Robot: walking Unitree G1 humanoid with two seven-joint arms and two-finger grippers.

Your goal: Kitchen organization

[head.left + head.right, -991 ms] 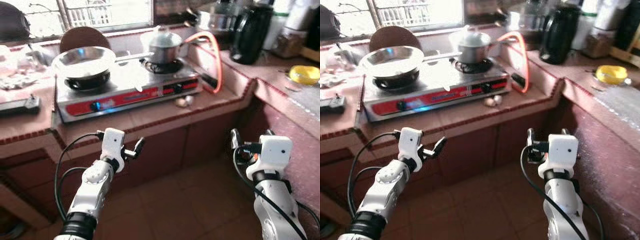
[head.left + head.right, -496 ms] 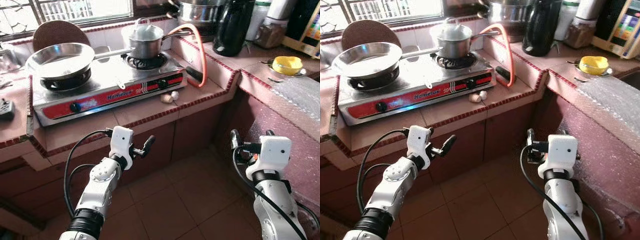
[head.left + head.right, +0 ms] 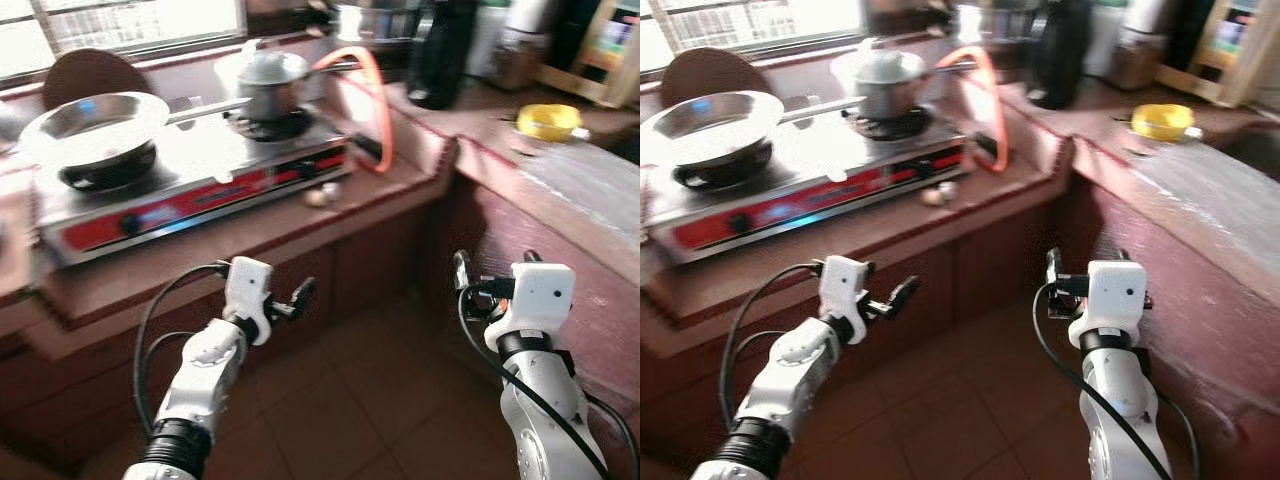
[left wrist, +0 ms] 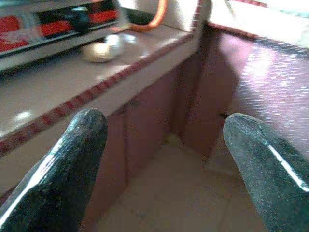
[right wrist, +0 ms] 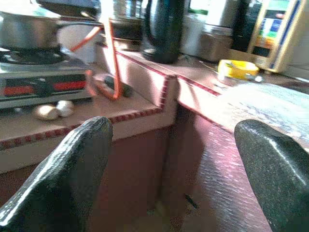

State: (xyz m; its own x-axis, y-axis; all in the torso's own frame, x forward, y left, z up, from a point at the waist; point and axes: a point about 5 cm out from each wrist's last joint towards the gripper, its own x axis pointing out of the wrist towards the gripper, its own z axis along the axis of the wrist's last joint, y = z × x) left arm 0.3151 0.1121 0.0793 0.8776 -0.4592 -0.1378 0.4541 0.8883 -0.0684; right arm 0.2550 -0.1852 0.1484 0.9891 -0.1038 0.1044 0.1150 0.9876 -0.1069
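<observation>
A steel gas stove (image 3: 190, 192) with a red front stands on the tiled counter (image 3: 380, 190). A frying pan (image 3: 95, 120) sits on its left burner and a lidded saucepan (image 3: 270, 82) on its right burner. Two garlic bulbs (image 3: 318, 197) lie on the counter in front of the stove. My left gripper (image 3: 300, 297) is open and empty, held low in front of the cabinet doors. My right gripper (image 3: 494, 262) is also open and empty, over the floor beside the right-hand counter. Between the left fingers I see the cabinet corner and the floor.
An orange gas hose (image 3: 375, 100) loops beside the stove. A black jug (image 3: 440, 55) and jars stand at the corner. A yellow bowl (image 3: 549, 121) rests on the right counter (image 3: 590, 190). A round brown board (image 3: 85, 72) leans under the window. Tiled floor (image 3: 370, 400) lies between the arms.
The whole picture has shifted and blurred, so the camera has moved. Both arms stay in the same low pose with their grippers open.
</observation>
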